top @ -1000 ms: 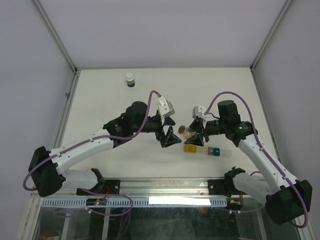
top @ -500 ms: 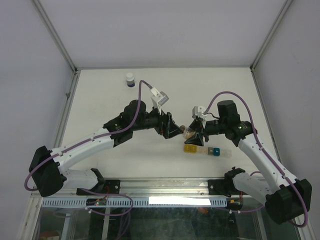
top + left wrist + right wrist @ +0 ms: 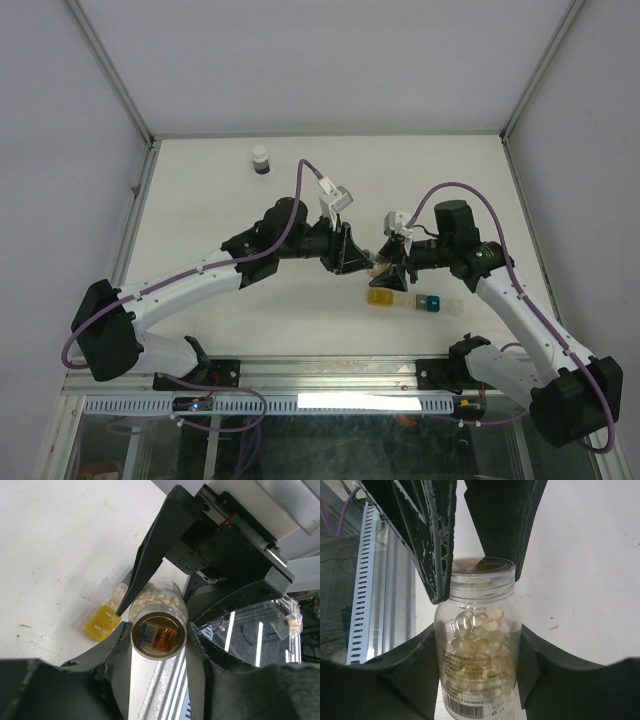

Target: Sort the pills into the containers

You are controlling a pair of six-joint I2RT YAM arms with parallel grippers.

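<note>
1. Top external: both arms reach to mid-table. The left gripper point(image 3: 354, 262) and right gripper point(image 3: 393, 268) face each other with a small clear vial point(image 3: 378, 263) between them.
2. Right wrist: the right gripper is closed partway round the vial body, with one finger point(image 3: 410, 675) pressed to each side. It has hold of the vial.
3. The pills point(image 3: 479, 630) are pale tan and piled inside the vial, showing through its clear wall above a printed label.
4. The cap point(image 3: 482, 572) is on the vial. The left fingers point(image 3: 432, 540) come in from the top of the right wrist view and pinch the cap, one on each side.
5. Left wrist: the cap is seen end-on, with the left jaws closed tight against its rim on both sides. The dark right fingers run behind along the vial.
6. The containers point(image 3: 405, 300) lie flat on the table point(image 3: 200, 200), just near of the held vial. The yellow end is on the left and the teal cell sits toward the right.
7. Left wrist: the yellow cell point(image 3: 102, 622) sits beside a right fingertip, and I cannot tell whether they touch. A clear cell adjoins it, and I cannot tell what it holds.
8. A white-capped dark blue bottle point(image 3: 260, 160) stands upright at the back of the table, left of centre, well apart from both grippers.
</note>
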